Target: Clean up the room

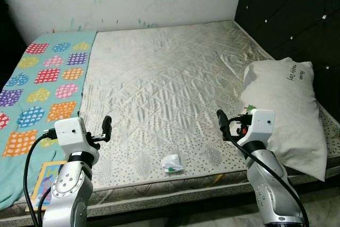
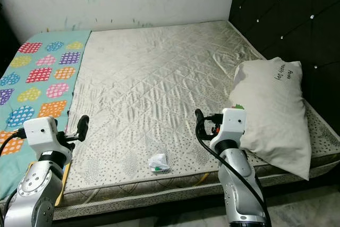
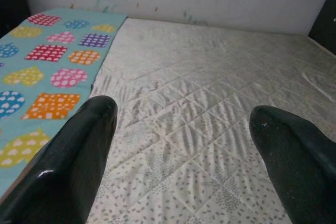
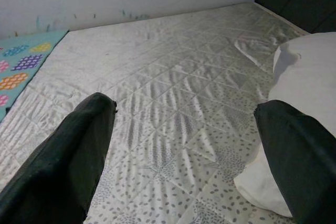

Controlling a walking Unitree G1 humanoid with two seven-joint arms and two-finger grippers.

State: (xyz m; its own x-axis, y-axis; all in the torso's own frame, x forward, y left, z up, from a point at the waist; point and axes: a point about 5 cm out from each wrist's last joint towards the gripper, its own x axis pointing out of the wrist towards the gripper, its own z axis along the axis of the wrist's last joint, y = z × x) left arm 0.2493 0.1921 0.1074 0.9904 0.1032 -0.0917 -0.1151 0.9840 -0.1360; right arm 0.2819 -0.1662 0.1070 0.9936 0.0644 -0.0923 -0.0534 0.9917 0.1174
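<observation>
**Grippers held over bare mattress**

The left gripper (image 3: 181, 145) and right gripper (image 4: 184, 145) are held spread and empty above the mattress (image 1: 159, 78). A crumpled wrapper (image 1: 172, 164) lies between them at the near edge. Illegible handwriting marks the pillow (image 1: 287, 110) at right.

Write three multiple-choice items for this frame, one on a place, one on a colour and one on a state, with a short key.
1. Where does the crumpled wrapper lie?
A. On the pillow
B. On the mattress near its front edge, between the two arms
C. On the patterned blanket

2. What is the blanket's base colour?
A. Teal
B. Red
C. Black

3. How do the left gripper and right gripper stand?
A. Both shut on the wrapper
B. Left shut, right open
C. Both open and empty

Key: B, it sits on the bare mattress, away from the pillow; A, teal under coloured patches; C, the wrist views show wide gaps between the fingers.
</observation>
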